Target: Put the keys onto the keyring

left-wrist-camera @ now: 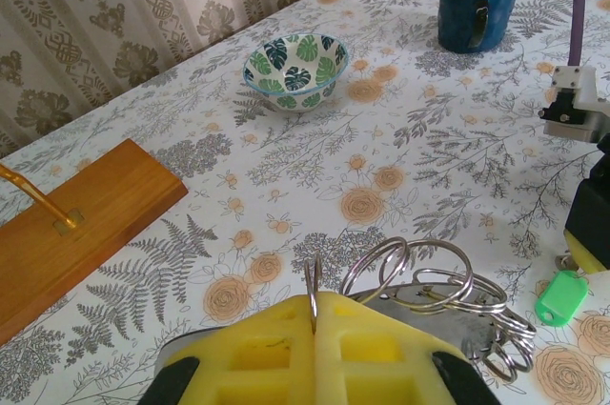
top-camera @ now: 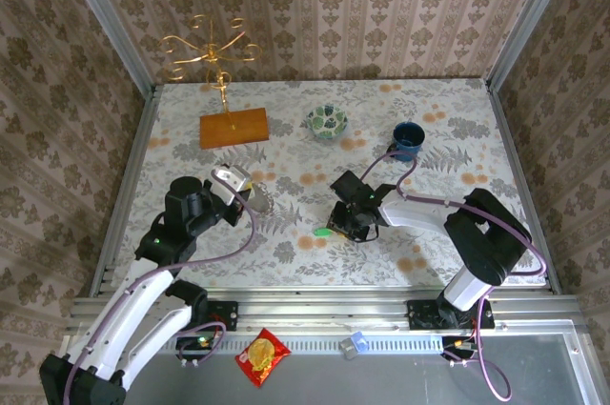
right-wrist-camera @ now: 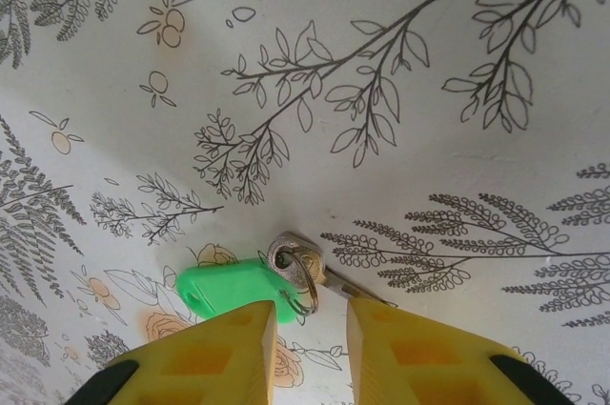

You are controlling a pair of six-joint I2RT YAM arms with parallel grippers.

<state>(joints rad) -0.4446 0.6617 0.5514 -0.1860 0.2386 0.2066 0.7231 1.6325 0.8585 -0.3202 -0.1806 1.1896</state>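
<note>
A key with a bright green tag (right-wrist-camera: 232,289) and a silver head (right-wrist-camera: 303,264) lies flat on the flowered tablecloth. My right gripper (right-wrist-camera: 312,329) hovers low over it, open. The key's small ring sits in the gap between the yellow fingers (right-wrist-camera: 214,353), and its blade runs under the right finger. From above, that key (top-camera: 325,232) lies just left of the right gripper (top-camera: 348,222). The keyring (left-wrist-camera: 424,276) is a bunch of silver wire loops. My left gripper (left-wrist-camera: 315,302) is shut on one loop, which stands upright between the pads. From above, the keyring (top-camera: 258,201) hangs by the left gripper (top-camera: 238,186).
A blue mug (top-camera: 408,138) and a patterned green bowl (top-camera: 327,121) stand at the back. A gold wire stand (top-camera: 212,48) rises from a wooden base (top-camera: 233,127) at the back left. A red-and-yellow snack packet (top-camera: 262,355) lies off the table in front.
</note>
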